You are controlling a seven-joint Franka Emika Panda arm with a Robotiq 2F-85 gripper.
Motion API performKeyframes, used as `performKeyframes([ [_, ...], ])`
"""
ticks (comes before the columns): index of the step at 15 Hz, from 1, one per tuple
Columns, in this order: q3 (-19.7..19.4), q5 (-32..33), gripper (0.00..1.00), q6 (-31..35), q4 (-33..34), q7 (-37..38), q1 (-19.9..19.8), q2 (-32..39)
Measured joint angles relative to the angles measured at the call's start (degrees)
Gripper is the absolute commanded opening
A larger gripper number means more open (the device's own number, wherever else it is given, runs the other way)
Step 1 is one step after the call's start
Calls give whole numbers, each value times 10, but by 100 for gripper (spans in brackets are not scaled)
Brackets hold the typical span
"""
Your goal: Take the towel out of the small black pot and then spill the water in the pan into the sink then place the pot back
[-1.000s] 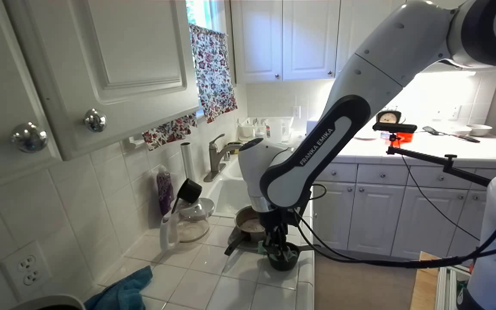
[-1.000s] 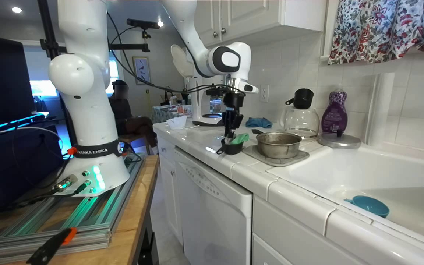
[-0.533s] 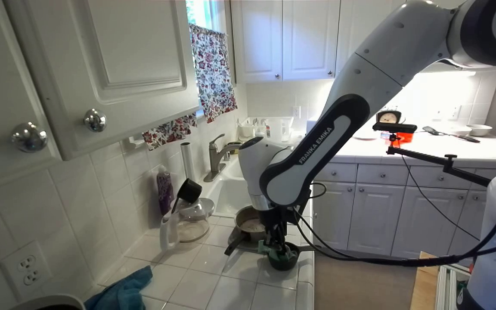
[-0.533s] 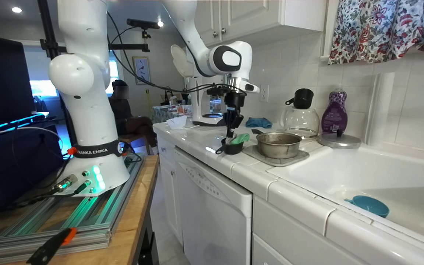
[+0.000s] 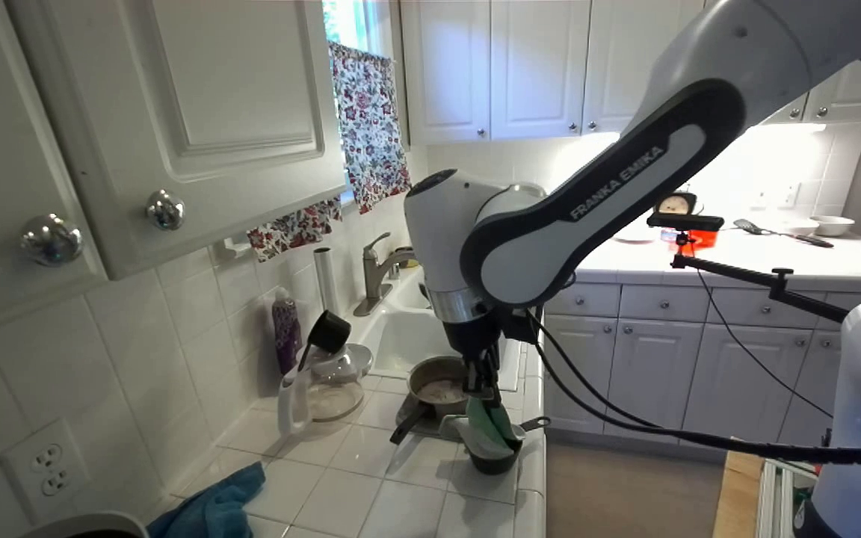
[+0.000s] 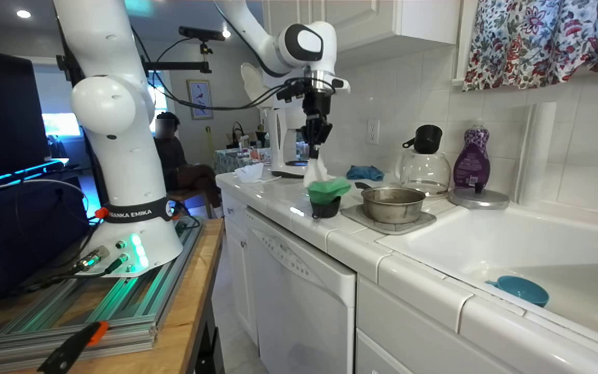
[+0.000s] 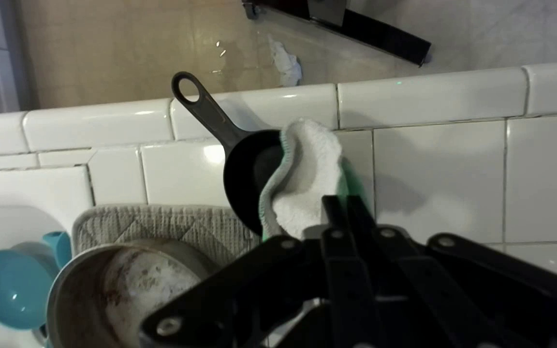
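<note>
The small black pot [image 7: 244,169] stands on the white tile counter near its front edge. It also shows in both exterior views [image 5: 493,464] [image 6: 325,209]. My gripper [image 7: 344,199] is shut on the green and white towel [image 7: 302,183] and holds it above the pot. In the exterior views the towel [image 5: 489,427] [image 6: 328,190] hangs down from the fingertips. Its lower part is still at or inside the pot's rim. Whether the pot holds water is not visible. The white sink [image 6: 517,244] lies beyond the grey pan, with a blue cup [image 6: 519,290] in it.
A grey metal pan [image 6: 392,206] stands on a quilted pad [image 6: 408,227] between the pot and the sink. A glass carafe [image 6: 423,174], a purple soap bottle [image 6: 471,161] and a lid [image 6: 478,199] stand at the back. A blue cloth [image 5: 214,504] lies on the counter.
My gripper has risen from inside the pot and lifted the towel, which now stretches up out of the pot. The pot stays on the counter, its handle turned slightly.
</note>
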State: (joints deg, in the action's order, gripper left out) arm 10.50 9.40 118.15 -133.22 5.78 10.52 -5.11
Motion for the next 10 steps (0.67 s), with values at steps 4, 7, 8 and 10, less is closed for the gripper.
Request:
performKeyframes([
  [4, 33, 37, 1, -21, 11, -22, 23, -88],
  [7, 42, 43, 1, -2, 26, -49, 32, -123],
  [8, 39, 36, 1, 13, 31, -63, 32, -128],
  [10, 21, -3, 1, 50, 34, -110, 33, -126],
])
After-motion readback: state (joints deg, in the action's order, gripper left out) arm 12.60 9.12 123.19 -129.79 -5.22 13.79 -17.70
